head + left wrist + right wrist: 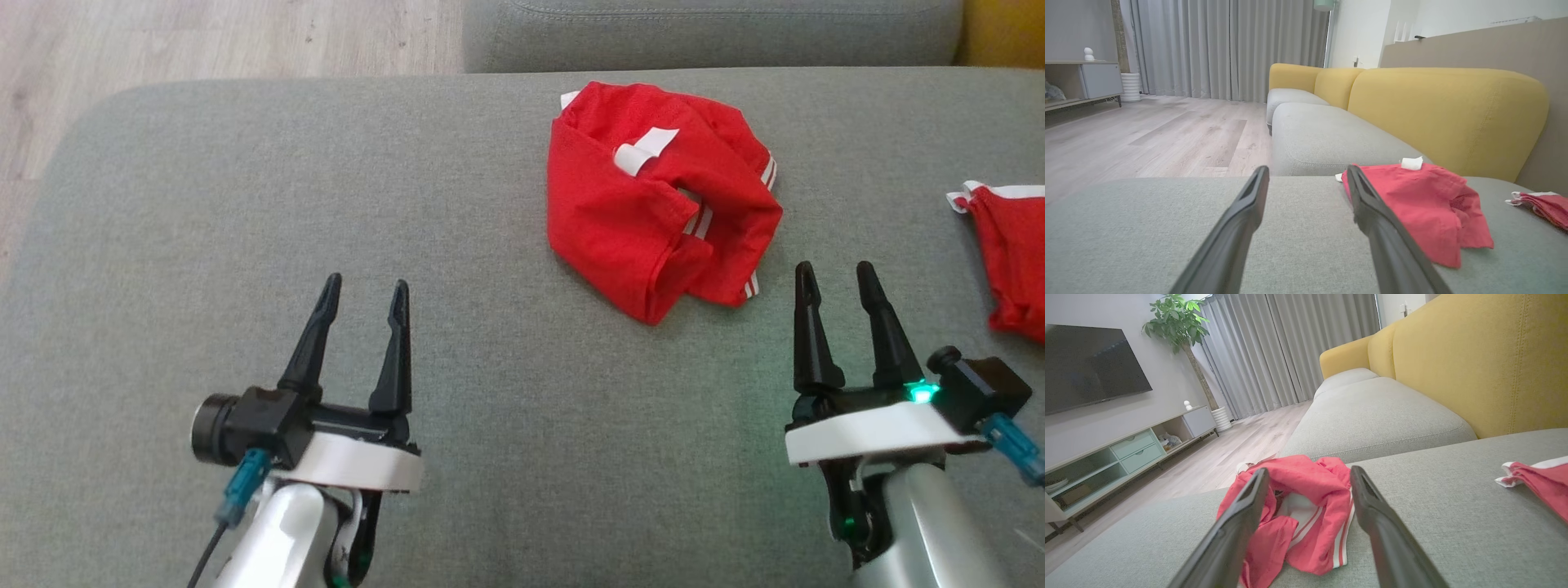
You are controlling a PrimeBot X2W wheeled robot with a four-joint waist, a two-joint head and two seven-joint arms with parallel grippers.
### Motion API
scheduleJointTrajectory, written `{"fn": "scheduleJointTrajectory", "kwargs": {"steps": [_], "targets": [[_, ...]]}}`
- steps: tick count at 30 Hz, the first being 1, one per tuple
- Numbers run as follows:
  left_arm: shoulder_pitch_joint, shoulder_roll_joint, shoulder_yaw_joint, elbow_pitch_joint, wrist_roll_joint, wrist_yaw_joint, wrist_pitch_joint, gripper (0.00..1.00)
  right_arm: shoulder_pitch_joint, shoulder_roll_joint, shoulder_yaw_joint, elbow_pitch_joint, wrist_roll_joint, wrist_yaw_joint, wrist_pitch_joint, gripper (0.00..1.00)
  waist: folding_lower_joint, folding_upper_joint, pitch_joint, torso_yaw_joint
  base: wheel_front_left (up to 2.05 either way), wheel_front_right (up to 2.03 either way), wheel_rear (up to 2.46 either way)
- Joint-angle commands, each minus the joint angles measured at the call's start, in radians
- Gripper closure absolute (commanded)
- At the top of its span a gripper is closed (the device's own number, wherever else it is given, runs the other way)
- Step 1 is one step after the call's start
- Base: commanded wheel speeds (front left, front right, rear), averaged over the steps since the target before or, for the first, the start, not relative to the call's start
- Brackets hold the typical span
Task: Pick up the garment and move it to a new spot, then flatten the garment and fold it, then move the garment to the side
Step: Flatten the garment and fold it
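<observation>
The garment (657, 200) is a crumpled red piece with white stripes and a white label, lying in a heap on the grey couch cushion (286, 180). It also lies ahead and right of the fingers in the left wrist view (1425, 204) and straight ahead in the right wrist view (1306, 506). My left gripper (365, 291) hovers open over bare cushion, well to the garment's left. My right gripper (835, 275) stands open just below and right of the garment, apart from it. Nothing is between either pair of fingers.
A second red garment (1012, 261) lies at the right edge of the cushion. Another grey cushion (710, 33) and a yellow backrest (1445, 114) lie beyond. Wood floor (163, 41) drops off at the cushion's far left edge.
</observation>
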Motion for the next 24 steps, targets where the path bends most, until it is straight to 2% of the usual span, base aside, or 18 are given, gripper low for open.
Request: {"fn": "scheduleJointTrajectory", "kwargs": {"steps": [1,6,11,24], "targets": [[-0.025,0.004,0.05,-0.048,0.009,-0.001,-0.01,0.0,-0.019,-0.003,0.028,-0.03,-0.011,-0.001,-0.011,0.0,0.0001,-0.0001,0.0,0.001,0.0,0.0,0.0],[-0.028,-0.008,0.064,-0.063,0.031,-0.019,-0.01,0.0,-0.051,-0.003,0.065,-0.025,-0.038,-0.001,-0.011,0.0,0.0001,-0.0001,0.014,0.011,0.0,0.0,0.0],[-0.038,-0.018,0.069,-0.061,0.045,-0.03,-0.01,0.0,-0.111,-0.003,0.104,0.032,-0.081,-0.001,0.008,0.0,0.0001,-0.0001,0.039,0.024,0.0,0.0,0.0],[-0.064,-0.06,0.078,-0.038,0.074,-0.059,-0.01,0.0,-0.315,-0.003,0.124,0.284,-0.091,-0.001,0.052,0.0,0.0001,-0.0001,0.103,0.1,0.0,0.0,0.0]]}}
